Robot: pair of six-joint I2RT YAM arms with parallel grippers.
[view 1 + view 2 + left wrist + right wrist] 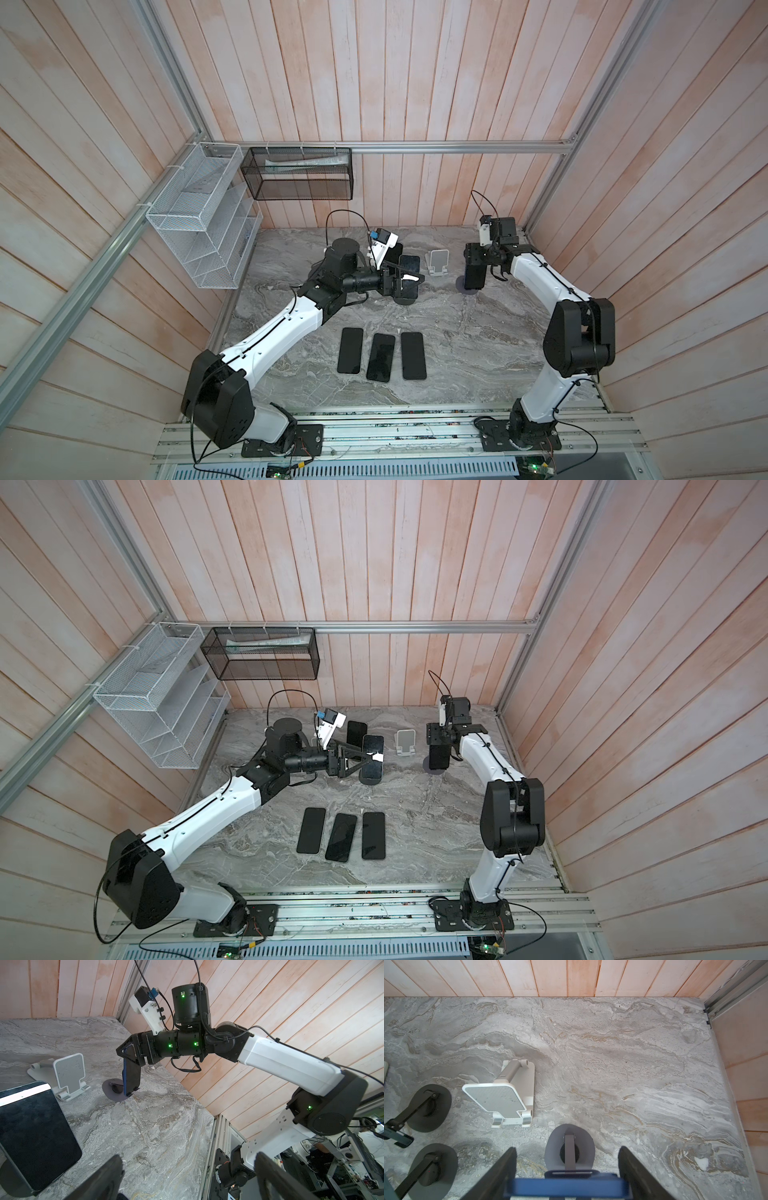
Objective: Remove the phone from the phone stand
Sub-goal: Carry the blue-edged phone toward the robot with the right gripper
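A phone (566, 1186) in a blue case stands upright against the cradle of a dark phone stand with a round base (571, 1153) at the back right of the table. My right gripper (567, 1150) reaches in from the front, shut on the phone with one finger on each long edge. Both top views show this phone (473, 276) (439, 757) under the right gripper (473, 266), its stand base (467, 289) peeking out beside it. In the left wrist view the phone (131, 1076) hangs just over the base (110, 1089). My left gripper (187, 1184) (415, 277) is open and holds nothing.
Beside the left gripper, two more phones (409, 262) (395, 251) rest on black stands (429, 1107) (436, 1167). An empty white stand (438, 264) sits between the arms. Three phones (350, 351) (381, 357) (413, 355) lie flat near the front. Wire baskets (199, 216) (297, 174) hang on the walls.
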